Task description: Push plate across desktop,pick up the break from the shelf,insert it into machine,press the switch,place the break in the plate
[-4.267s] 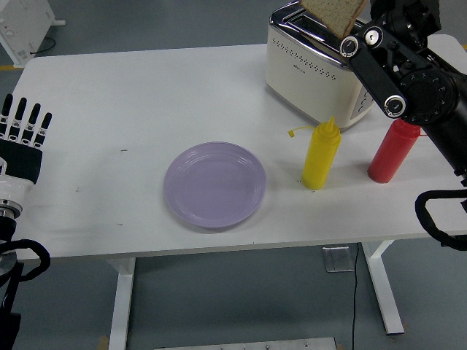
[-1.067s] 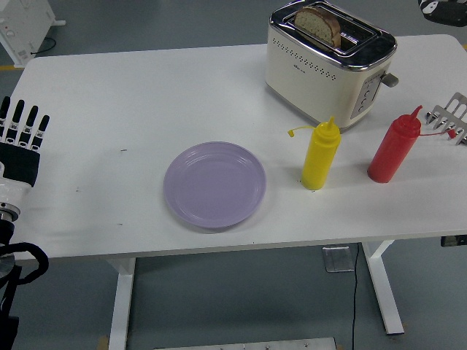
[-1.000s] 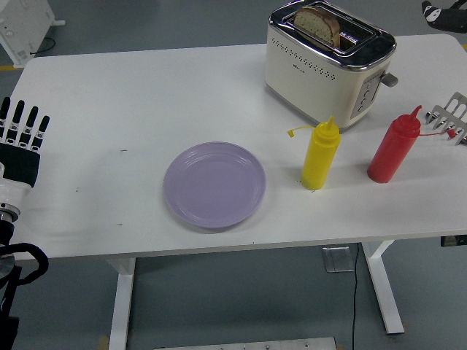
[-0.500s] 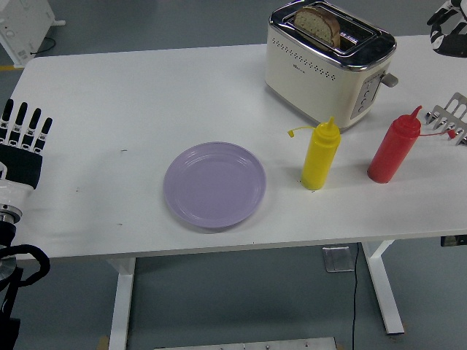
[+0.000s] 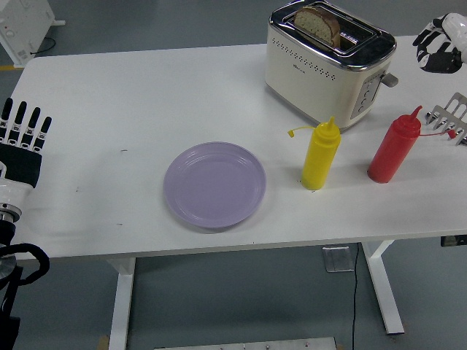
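Bread (image 5: 318,23) sits in the toaster (image 5: 328,62) slot at upper right; next we press its side lever (image 5: 390,79) straight down with our right robot hand (image 5: 440,45), curled, grasping nothing.

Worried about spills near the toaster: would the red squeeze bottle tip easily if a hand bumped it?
Probably: the red bottle stands tall on a narrow base, so it likely topples. Being round, it might then roll toward the yellow bottle.

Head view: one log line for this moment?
bread: in toaster slot | lever: unpressed | right hand: above table, empty | left hand: idle, open | plate: empty
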You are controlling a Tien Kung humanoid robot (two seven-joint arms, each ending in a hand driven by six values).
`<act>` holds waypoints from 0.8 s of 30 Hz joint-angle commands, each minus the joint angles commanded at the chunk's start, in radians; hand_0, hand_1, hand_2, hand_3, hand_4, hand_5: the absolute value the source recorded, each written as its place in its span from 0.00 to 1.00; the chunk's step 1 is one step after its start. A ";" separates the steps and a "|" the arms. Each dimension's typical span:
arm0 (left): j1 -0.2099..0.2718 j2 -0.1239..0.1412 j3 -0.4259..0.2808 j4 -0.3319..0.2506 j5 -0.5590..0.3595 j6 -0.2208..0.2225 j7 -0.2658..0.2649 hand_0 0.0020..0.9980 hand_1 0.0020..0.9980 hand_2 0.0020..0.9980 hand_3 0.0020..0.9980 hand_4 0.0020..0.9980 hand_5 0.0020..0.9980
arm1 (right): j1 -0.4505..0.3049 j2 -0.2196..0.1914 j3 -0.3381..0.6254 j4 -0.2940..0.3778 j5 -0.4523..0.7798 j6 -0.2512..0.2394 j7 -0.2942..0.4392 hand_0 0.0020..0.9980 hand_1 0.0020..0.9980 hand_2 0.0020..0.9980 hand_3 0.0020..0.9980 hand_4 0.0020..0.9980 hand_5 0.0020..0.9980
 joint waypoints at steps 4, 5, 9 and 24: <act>-0.001 0.000 -0.002 0.000 0.000 0.000 0.000 0.86 0.82 0.88 0.78 0.72 1.00 | -0.001 0.000 -0.012 0.007 0.003 0.010 -0.002 0.29 0.40 0.59 0.58 0.40 0.19; -0.001 0.000 -0.002 0.000 0.000 0.000 0.000 0.86 0.82 0.88 0.78 0.72 1.00 | -0.001 -0.001 -0.015 0.010 0.004 0.013 -0.003 0.29 0.40 0.59 0.58 0.40 0.19; -0.002 0.000 -0.003 0.000 0.000 0.000 0.000 0.86 0.82 0.88 0.78 0.72 1.00 | -0.007 -0.002 -0.026 0.025 0.009 0.026 -0.003 0.29 0.39 0.59 0.58 0.39 0.19; -0.004 -0.001 -0.004 0.001 0.000 0.000 0.001 0.86 0.82 0.88 0.78 0.72 1.00 | -0.009 0.003 -0.071 0.048 0.030 0.059 -0.004 0.29 0.39 0.59 0.57 0.40 0.19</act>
